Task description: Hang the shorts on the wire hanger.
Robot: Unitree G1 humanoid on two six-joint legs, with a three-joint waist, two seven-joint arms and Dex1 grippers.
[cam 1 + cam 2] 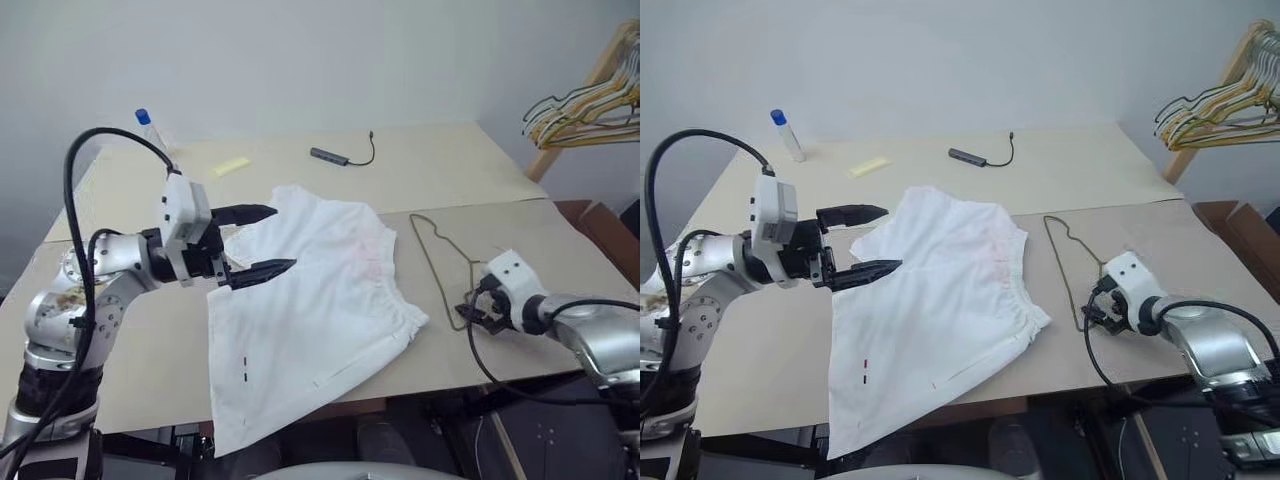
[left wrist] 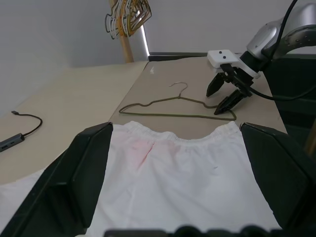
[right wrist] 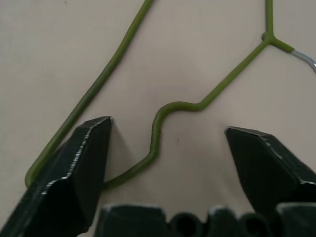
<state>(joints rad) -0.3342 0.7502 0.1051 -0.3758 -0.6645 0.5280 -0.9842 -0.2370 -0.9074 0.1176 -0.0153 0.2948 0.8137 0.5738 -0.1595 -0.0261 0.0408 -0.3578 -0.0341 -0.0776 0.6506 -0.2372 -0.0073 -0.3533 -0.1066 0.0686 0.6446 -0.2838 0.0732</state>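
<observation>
The white shorts point(image 1: 310, 310) lie spread on the table's middle, waistband toward the right, one leg hanging over the front edge. My left gripper point(image 1: 284, 238) hovers open and level well above their left part, fingers pointing across the fabric with nothing between them; the left wrist view looks over the waistband point(image 2: 173, 140). The olive wire hanger point(image 2: 173, 115) lies flat to the right of the shorts, hook toward the right. My right gripper point(image 1: 475, 315) is open and tilted down over the hanger's near corner. In the right wrist view the bent wire point(image 3: 157, 129) lies between its fingers point(image 3: 74, 168).
A bunch of yellow and green hangers point(image 1: 590, 105) hangs on a wooden stand at the back right. A black cable with a grey adapter point(image 1: 335, 156), a yellow note point(image 1: 231, 166) and a blue-capped bottle point(image 1: 787, 135) lie toward the back. The table's front edge point(image 1: 440, 385) is close.
</observation>
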